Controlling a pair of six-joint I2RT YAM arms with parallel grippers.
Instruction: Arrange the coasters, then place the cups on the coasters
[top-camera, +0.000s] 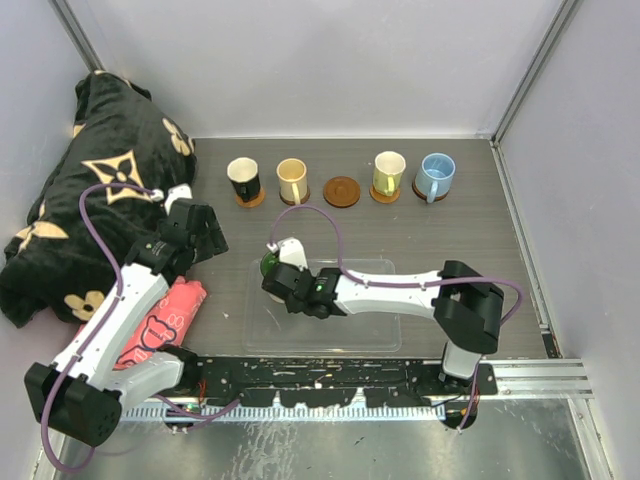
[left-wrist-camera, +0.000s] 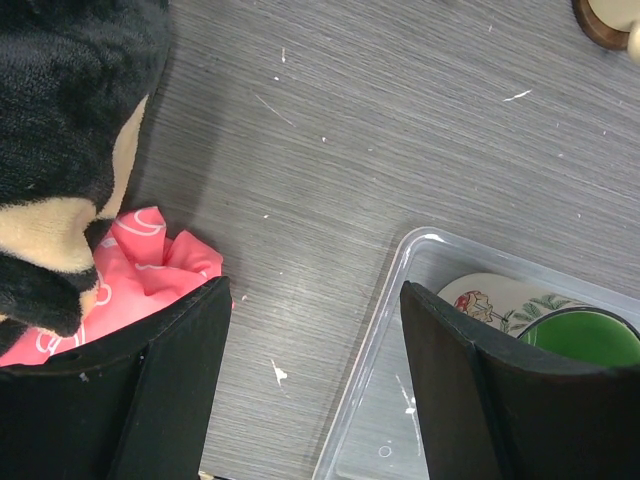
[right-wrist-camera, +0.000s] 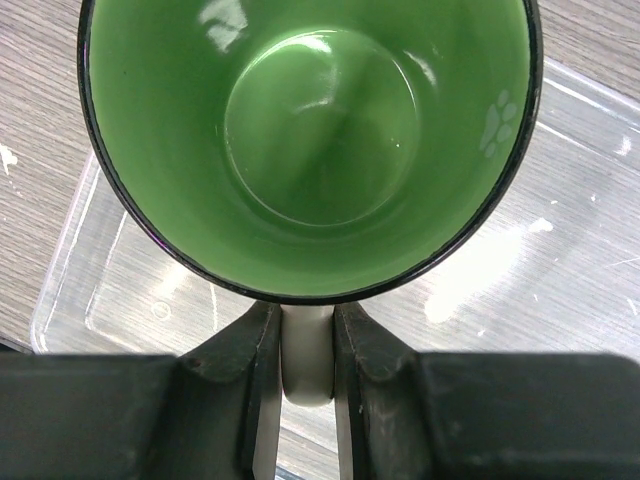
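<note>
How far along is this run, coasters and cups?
Done: five coasters stand in a row at the far side, and the black cup, cream cup, yellow cup and blue cup each sit on one. In hand: the right pincer is shut on the handle of the green cup, at the clear tray. To do: set it on the empty coaster in the middle. The left pincer is open, holding nothing.

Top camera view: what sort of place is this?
Probably a robot test cell, not a kitchen: plain pale walls box in the table, two robot arms sit on a metal rail, and cups stand lined up on coasters.
</note>
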